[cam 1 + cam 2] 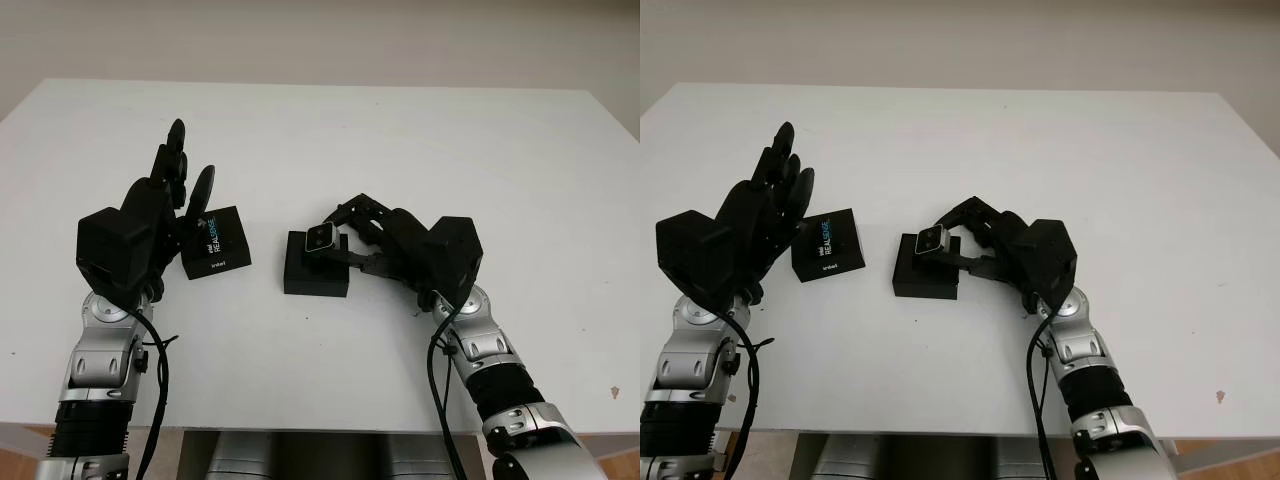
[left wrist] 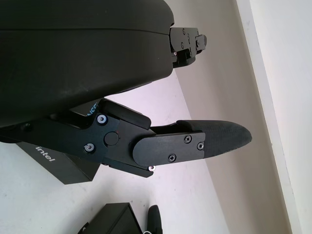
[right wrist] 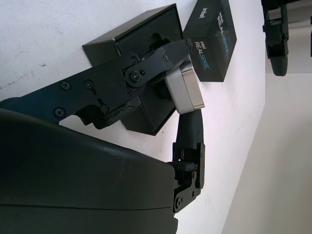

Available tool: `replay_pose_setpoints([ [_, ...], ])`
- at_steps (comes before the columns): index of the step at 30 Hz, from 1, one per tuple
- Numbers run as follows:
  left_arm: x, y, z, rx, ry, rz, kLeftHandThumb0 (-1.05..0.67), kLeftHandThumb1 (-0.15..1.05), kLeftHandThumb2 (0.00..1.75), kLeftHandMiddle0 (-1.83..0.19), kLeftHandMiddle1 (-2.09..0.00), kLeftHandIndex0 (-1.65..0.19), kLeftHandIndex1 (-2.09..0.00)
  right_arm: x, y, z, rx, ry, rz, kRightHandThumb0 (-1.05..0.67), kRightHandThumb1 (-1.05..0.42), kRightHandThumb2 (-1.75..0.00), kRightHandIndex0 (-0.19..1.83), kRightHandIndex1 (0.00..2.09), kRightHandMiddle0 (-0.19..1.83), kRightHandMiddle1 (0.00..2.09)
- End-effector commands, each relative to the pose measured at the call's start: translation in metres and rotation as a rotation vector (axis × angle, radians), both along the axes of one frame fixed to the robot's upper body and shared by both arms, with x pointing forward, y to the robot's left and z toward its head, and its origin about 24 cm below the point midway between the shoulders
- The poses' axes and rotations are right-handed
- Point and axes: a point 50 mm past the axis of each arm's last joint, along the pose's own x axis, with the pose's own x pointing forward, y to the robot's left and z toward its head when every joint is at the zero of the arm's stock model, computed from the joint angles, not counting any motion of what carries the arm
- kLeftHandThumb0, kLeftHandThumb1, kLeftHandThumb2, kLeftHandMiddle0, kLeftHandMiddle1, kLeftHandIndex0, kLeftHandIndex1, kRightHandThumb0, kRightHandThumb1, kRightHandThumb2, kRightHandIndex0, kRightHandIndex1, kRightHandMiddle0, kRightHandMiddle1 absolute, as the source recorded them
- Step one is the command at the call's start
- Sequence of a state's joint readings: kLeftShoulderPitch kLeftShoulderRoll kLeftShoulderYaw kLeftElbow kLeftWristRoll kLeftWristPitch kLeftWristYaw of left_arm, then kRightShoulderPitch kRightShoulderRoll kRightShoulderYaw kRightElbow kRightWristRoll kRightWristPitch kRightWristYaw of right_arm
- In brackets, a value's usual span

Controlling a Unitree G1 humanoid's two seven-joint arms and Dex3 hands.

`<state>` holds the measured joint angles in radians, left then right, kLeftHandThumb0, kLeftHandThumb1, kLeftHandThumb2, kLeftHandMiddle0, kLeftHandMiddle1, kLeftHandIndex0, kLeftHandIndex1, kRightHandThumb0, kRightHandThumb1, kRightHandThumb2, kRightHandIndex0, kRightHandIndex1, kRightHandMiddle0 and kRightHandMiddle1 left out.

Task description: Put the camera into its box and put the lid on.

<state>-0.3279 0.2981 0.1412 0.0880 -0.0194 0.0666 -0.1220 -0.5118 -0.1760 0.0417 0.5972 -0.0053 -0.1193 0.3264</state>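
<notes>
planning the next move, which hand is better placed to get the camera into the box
Right. The right hand already grips the camera just above the open box. The left hand is open, over beside the lid.

Lab-like setting: bare white table (image 1: 400, 130) against plain wall (image 1: 320, 40)

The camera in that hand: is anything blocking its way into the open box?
Nothing visible. The right hand holds the camera just above the open box, whose recess looks bare. The lid lies apart, by the open left hand.
</notes>
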Motion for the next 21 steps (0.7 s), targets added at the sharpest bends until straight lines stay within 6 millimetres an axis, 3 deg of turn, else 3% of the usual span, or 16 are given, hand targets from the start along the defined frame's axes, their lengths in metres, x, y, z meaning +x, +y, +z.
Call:
replay_pose_setpoints([
  [1,-0.0008,0.0006,0.0050,0.009,-0.021,0.002,-0.77,1.05,0.51,0.13,-0.05,0.12,-0.05,0.0028,0.0001,0.0070,-0.010,-0.033,0.010,-0.44,-0.92,-0.05,0.15,0.06,0.34,1.68],
  [21,-0.0018,0.0017,0.0041,0.001,-0.015,0.008,-0.76,1.05,0.51,0.13,-0.05,0.12,-0.05,-0.0008,0.0083,-0.0004,0.018,0.004,0.036,-0.46,-0.91,-0.05,0.14,0.05,0.35,1.67],
])
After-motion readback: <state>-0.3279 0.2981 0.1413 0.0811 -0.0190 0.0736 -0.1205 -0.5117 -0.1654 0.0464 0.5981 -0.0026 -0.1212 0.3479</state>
